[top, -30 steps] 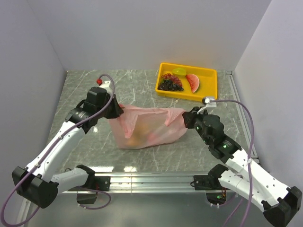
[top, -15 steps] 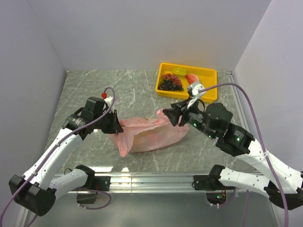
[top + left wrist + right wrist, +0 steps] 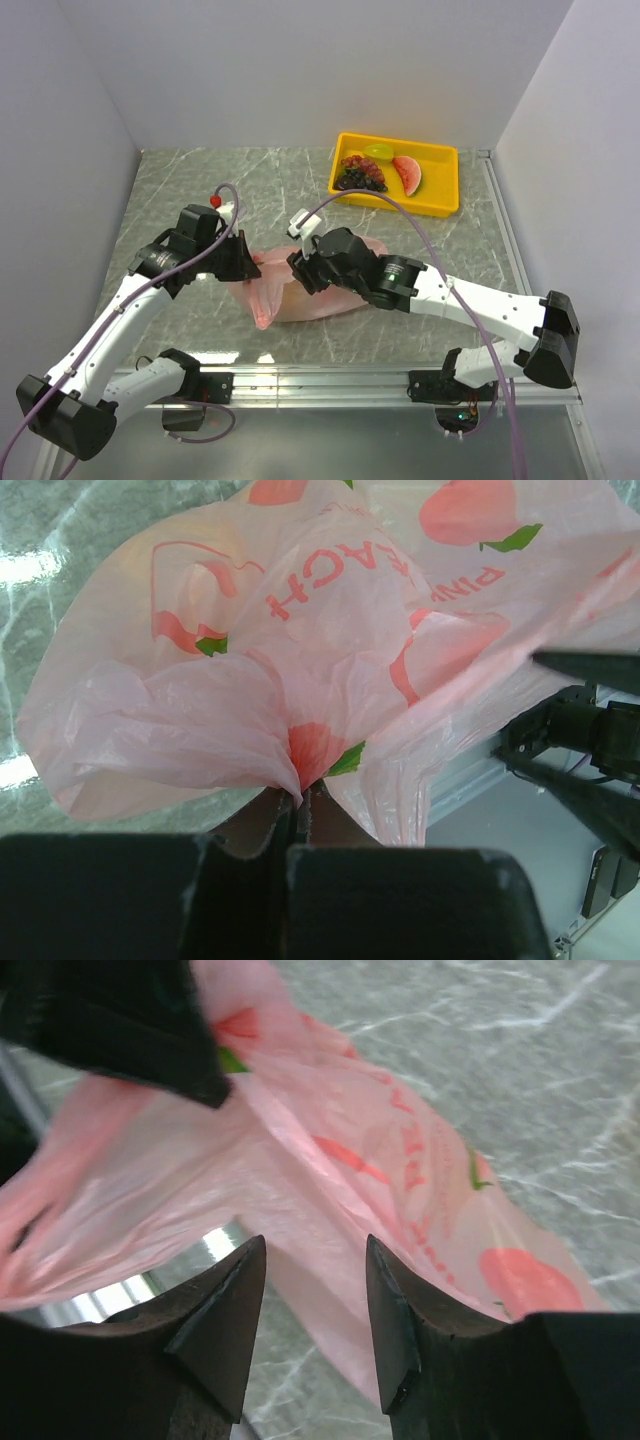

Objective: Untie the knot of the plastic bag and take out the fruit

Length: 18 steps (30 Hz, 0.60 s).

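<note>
The pink plastic bag (image 3: 278, 296) lies slack on the table between my arms. My left gripper (image 3: 248, 266) is shut on a bunched edge of the bag at its left end; the left wrist view shows the plastic (image 3: 330, 650) pinched between my closed fingers (image 3: 300, 802). My right gripper (image 3: 301, 263) is open and empty, hovering just above the bag close to the left gripper. In the right wrist view the bag (image 3: 400, 1180) lies under my spread fingers (image 3: 315, 1260). I cannot make out the knot. The fruit is hidden inside the bag.
A yellow tray (image 3: 442, 198) stands at the back right with a dark grape bunch (image 3: 360, 180), a watermelon slice (image 3: 407, 175) and a pale green piece (image 3: 378, 151). Grey walls close in the left, right and back. A metal rail runs along the near edge.
My right arm has swung left across the bag, from its right end to beside the left gripper. The bag, stretched between both grippers before, now hangs slack.
</note>
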Each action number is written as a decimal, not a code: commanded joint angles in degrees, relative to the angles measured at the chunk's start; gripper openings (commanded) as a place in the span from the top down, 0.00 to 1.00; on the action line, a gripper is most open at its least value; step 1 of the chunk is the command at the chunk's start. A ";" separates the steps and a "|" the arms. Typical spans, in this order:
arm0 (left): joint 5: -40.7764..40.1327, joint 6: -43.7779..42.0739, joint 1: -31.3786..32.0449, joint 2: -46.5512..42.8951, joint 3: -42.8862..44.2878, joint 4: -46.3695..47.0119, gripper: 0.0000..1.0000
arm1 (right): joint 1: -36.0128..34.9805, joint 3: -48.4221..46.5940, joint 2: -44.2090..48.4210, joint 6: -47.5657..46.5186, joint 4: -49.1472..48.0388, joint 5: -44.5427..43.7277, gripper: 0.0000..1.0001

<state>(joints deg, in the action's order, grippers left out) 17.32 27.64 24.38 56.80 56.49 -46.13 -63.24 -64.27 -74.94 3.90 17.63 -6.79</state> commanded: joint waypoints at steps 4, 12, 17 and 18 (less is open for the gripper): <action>-1.32 -1.80 -0.12 -2.21 0.64 -0.27 0.99 | -0.04 -2.70 -2.66 -5.38 -3.39 -10.52 0.48; 0.61 -3.55 -0.12 -3.18 0.20 -0.10 0.99 | 0.31 -2.18 -7.42 -6.27 -4.44 -12.90 0.48; 1.22 -7.94 -0.12 -5.02 0.20 -1.16 0.99 | 0.93 -2.00 -9.61 -6.01 -4.88 -14.39 0.61; 2.18 -8.47 -0.21 -5.72 0.03 -0.46 0.99 | 1.62 -2.00 -9.88 -5.23 -4.88 -14.40 0.82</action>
<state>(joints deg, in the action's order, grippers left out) 17.12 23.14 24.38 54.11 56.45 -47.16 -62.94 -65.65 -84.33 -1.96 15.00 -18.44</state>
